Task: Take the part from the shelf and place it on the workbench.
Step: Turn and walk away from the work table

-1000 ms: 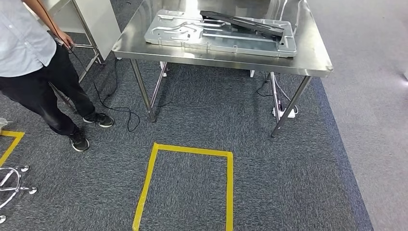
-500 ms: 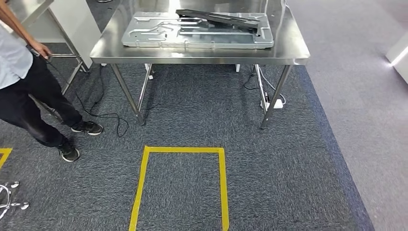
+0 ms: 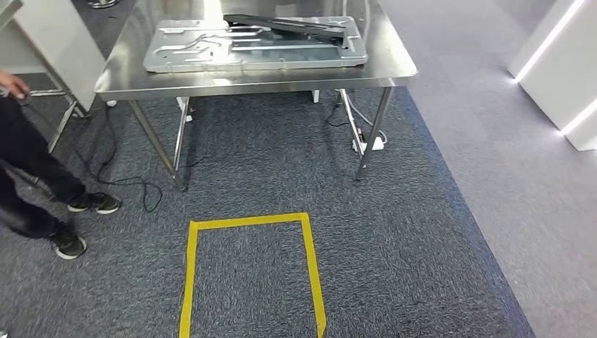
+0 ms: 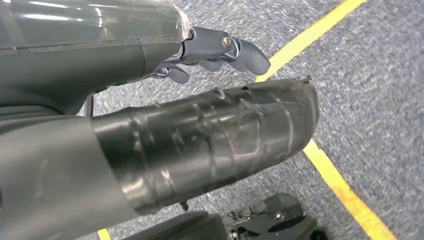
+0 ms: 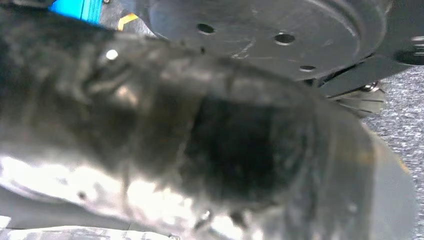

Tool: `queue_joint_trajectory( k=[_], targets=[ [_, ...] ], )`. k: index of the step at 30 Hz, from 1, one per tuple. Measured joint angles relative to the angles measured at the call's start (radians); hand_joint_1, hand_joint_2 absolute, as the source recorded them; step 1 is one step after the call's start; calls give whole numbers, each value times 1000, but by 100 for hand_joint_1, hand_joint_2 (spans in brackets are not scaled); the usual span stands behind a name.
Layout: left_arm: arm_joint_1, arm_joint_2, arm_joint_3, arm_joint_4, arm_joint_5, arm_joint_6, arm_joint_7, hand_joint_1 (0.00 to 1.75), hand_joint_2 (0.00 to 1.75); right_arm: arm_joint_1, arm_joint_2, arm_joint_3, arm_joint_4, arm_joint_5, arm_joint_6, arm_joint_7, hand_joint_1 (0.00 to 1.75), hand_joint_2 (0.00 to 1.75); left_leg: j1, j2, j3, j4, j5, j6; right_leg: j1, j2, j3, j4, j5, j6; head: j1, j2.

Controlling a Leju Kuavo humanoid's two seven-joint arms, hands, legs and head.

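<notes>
Camera has swung right since the earlier frames: the whole scene slid left. That is robot motion; nothing on the counter moved.

- Part: a long black strip (image 3: 281, 24) lies tilted across the far edge of a stamped metal panel (image 3: 211, 56) on the counter (image 3: 386, 60). Can't tell if this is the task's part or one from a previous cycle.
- Left hand (image 4: 200, 135): released, fingers (image 4: 235, 47) spread, nothing in it, hanging over carpet and a yellow tape line (image 4: 345, 190).
- Right hand (image 5: 200, 140): blurred dark mass up close. Can't tell if it's clenched, released or holding anything.
- My read: it's in a walk/turn phase, probably heading for the shelf. A white unit (image 3: 563, 77) stands beyond the counter's right edge; can't say it is the shelf.
- To do this step well: finish the turn before reaching, keep both arms tucked and steer clear of the counter's near-right corner and leg (image 3: 373, 134). Stop square to the shelf so the head camera sees the part.
- Hazards: power strip (image 3: 369, 144) and cables sit under the counter, and a person (image 3: 28, 162) stands off its left edge.
- Containers: only the panel acts as a tray. It fills most of the counter and carries just the black strip.
- Floor: yellow tape box (image 3: 246, 220) in front of the counter's near edge.
</notes>
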Motion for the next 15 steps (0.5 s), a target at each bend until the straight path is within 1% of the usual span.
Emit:
queue_joint_trajectory(
  k=[1,2,3,4,5,6,7,8,10,11,12,13,14,15],
  targets=[
    [1,0,0,0,1,1,-1,0,0,0,0,0,0,4,0,2,0,0,-1,13,-2,1,0,0,-2,-3,-19,44,-13,3,0,0],
    [1,0,0,0,3,1,-2,0,0,0,0,0,0,6,0,3,0,0,-1,26,-2,1,-1,-1,-3,-5,-20,52,-7,5,0,0],
    [1,0,0,0,5,1,-2,0,0,0,0,0,0,8,0,5,0,0,-1,37,-2,2,-2,-2,-4,-10,2,18,17,5,0,0],
    [0,0,0,0,6,1,-2,0,0,1,0,0,0,10,0,7,0,0,-1,47,0,4,-4,-5,-4,-24,40,-50,51,5,0,0],
    [0,0,0,0,8,1,-2,0,0,0,0,0,0,10,0,9,0,0,-3,56,1,6,-7,-9,-2,-47,80,-122,76,1,0,0],
    [0,-1,0,0,9,1,-2,0,0,-1,0,0,0,11,0,11,0,0,-5,64,2,8,-10,-15,1,-65,111,-180,94,-4,0,0],
    [0,0,0,0,10,1,-1,0,0,-3,1,0,0,11,0,13,0,0,-7,71,3,10,-14,-21,4,-78,128,-213,100,-9,-1,0],
    [0,0,0,0,11,1,0,0,0,-4,1,0,0,11,-1,15,0,0,-9,78,6,10,-16,-26,7,-80,130,-222,97,-15,-1,0],
    [-2,0,0,0,14,2,1,0,0,-3,2,0,2,11,-4,19,0,0,-8,91,12,9,-19,-37,6,-59,128,-226,102,-26,-1,0],
    [-3,0,0,0,15,2,1,0,0,-3,3,-1,2,11,-7,20,0,0,-6,82,11,18,-28,-42,4,-50,128,-229,105,-33,-1,0],
    [-3,0,0,0,16,2,1,0,0,-4,3,-1,3,11,-10,22,0,0,-3,63,1,43,-49,-47,2,-40,128,-232,110,-40,-1,0],
    [-2,0,1,0,17,2,1,0,0,-5,3,-1,3,11,-13,24,0,0,0,37,-18,88,-79,-51,0,-30,128,-235,113,-45,-1,0],
    [-1,0,1,0,18,2,1,0,0,-6,3,-1,3,11,-16,26,0,0,1,12,-46,153,-116,-54,0,-20,125,-235,115,-48,-2,0],
    [1,0,1,0,19,2,1,0,0,-6,4,-2,3,11,-18,28,0,0,2,-2,-78,223,-148,-56,1,-8,123,-234,116,-50,-2,0]
  ],
)
